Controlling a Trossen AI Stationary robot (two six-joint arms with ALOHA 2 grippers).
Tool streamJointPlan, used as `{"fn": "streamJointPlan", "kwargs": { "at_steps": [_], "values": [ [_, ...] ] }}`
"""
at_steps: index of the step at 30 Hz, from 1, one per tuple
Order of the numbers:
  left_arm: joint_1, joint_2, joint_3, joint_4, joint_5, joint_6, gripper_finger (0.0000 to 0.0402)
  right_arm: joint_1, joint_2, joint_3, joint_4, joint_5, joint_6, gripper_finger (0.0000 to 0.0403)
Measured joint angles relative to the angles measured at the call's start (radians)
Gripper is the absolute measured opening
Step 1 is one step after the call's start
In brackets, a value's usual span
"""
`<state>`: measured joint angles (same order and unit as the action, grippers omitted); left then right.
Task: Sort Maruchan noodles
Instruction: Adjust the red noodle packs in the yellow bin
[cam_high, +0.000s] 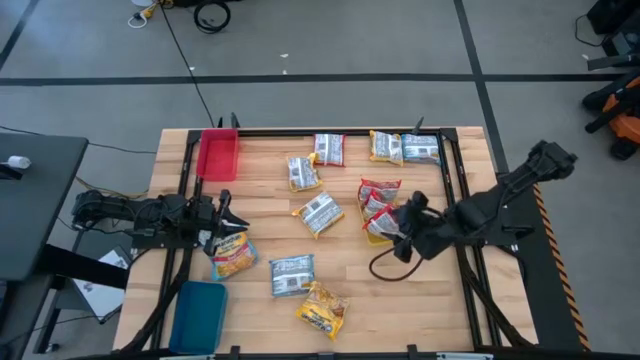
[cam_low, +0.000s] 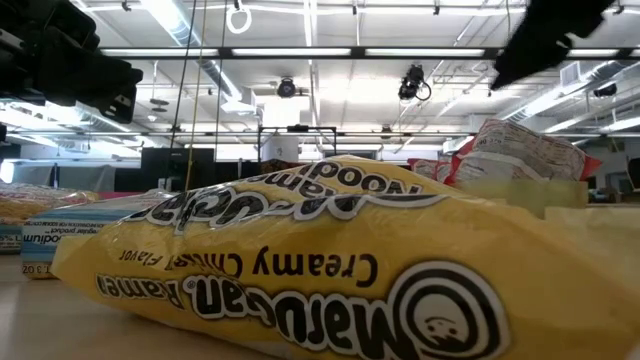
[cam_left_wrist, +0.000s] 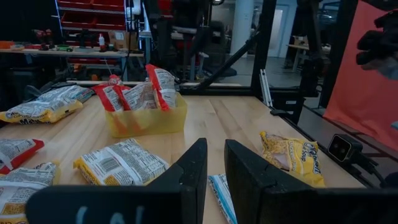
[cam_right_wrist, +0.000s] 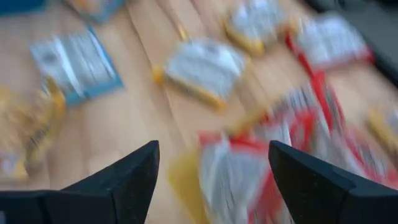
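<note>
The right claw (cam_high: 400, 228) gapes wide directly above 3 red-edged plastic noodle packets (cam_high: 378, 195) standing in a yellow plastic tray (cam_left_wrist: 147, 119); the left claw (cam_high: 222, 222) is narrow, empty

- Looked straight down on the whole table (cam_high: 400, 300) from overhead.
- Sat at tabletop level, pressed close to a yellow packet (cam_low: 330, 270).
- Faced across the wood toward the yellow tray (cam_left_wrist: 146, 121), shared with the overhead view.
- Pointed steeply down at red packets (cam_right_wrist: 249, 174).

Counter (cam_high: 350, 290): pale wood planks, smooth matt. Maruchan noodles (cam_high: 292, 274): crinkled glossy plastic wrap. Yellow tray (cam_left_wrist: 147, 122): translucent plastic. Right claw (cam_right_wrist: 211, 171): fingers matt black plastic.
</note>
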<state>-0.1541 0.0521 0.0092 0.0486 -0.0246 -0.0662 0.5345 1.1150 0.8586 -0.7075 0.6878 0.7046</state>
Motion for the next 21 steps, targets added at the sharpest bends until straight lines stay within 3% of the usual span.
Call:
{"fn": "streamJointPlan", "kwargs": {
  "at_steps": [6,9,15,21],
  "values": [
    [0.000,0.000,0.000,0.000,0.000,0.000,0.0062,-0.048,-0.003,-0.034,0.374,-0.040,-0.335,0.0300],
    [0.000,0.000,0.000,0.000,0.000,0.000,0.0062,-0.049,-0.003,-0.037,0.453,-0.065,-0.457,0.0295],
    [0.000,0.000,0.000,0.000,0.000,0.000,0.0062,-0.076,-0.003,-0.037,0.411,-0.071,-0.528,0.0284],
    [0.000,0.000,0.000,0.000,0.000,0.000,0.0062,-0.164,-0.002,-0.038,0.228,-0.189,-0.450,0.0284]
  ]
}}
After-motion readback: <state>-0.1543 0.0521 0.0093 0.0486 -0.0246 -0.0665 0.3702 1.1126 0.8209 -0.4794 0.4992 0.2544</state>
